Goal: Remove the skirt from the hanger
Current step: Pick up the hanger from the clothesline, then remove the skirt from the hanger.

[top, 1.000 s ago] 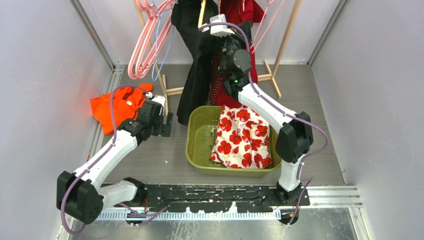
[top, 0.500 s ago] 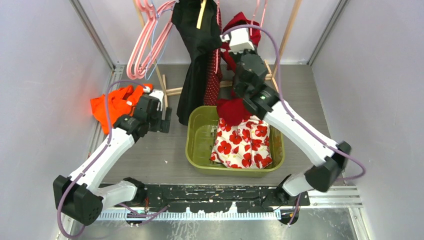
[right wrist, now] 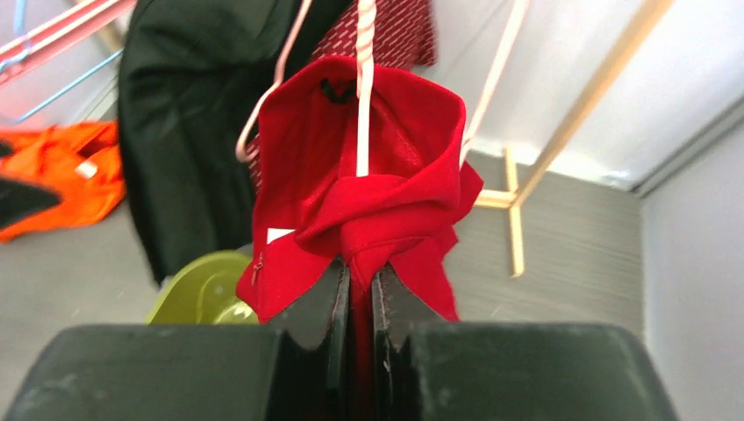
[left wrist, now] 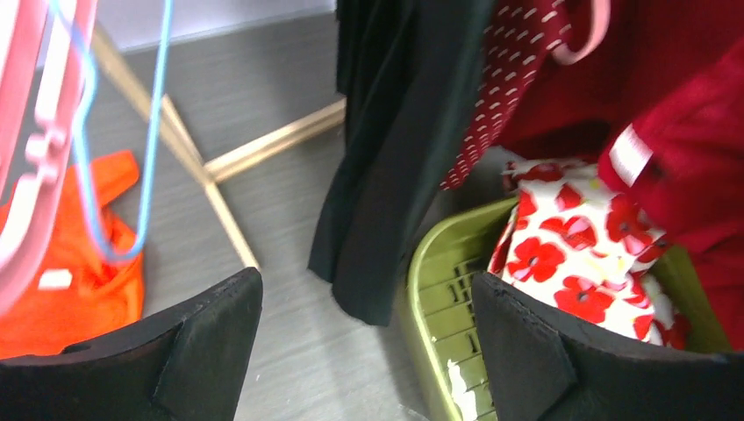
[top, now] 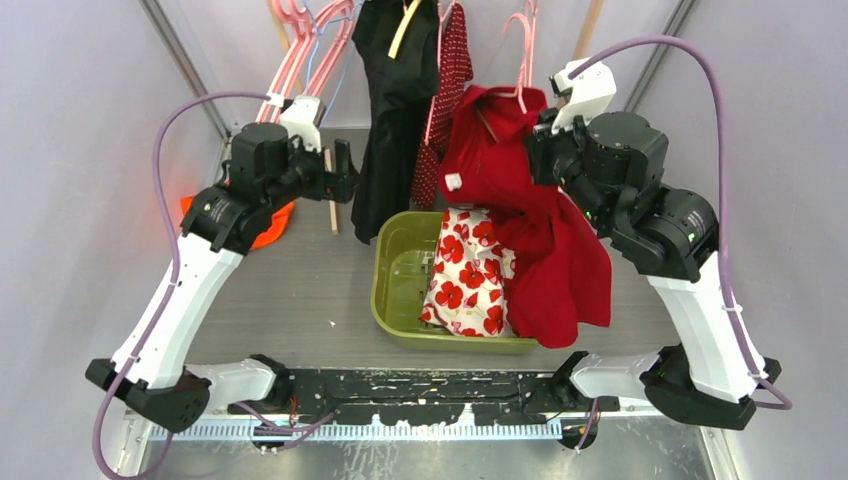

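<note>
The right arm has pulled back, drawing the red skirt (top: 545,240) out over the green tub (top: 385,290). The right gripper (right wrist: 360,281) is clamped on bunched cloth to strip it free. The hanger (right wrist: 361,96) is apparently still inside the waistband. The left gripper (left wrist: 364,303) has its jaws apart and is empty.

My grey table (top: 300,290) carries a green basin (top: 380,290) at centre, an orange cloth (left wrist: 88,298) far left, wooden rack feet (left wrist: 263,145) beyond.

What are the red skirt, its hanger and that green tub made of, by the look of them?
The red skirt is probably soft matte woven cloth; it bunches and drapes in folds. The hanger is likely plastic: thin, smooth, pale pink. The green tub looks like moulded plastic, slightly glossy, with a ribbed floor.
</note>
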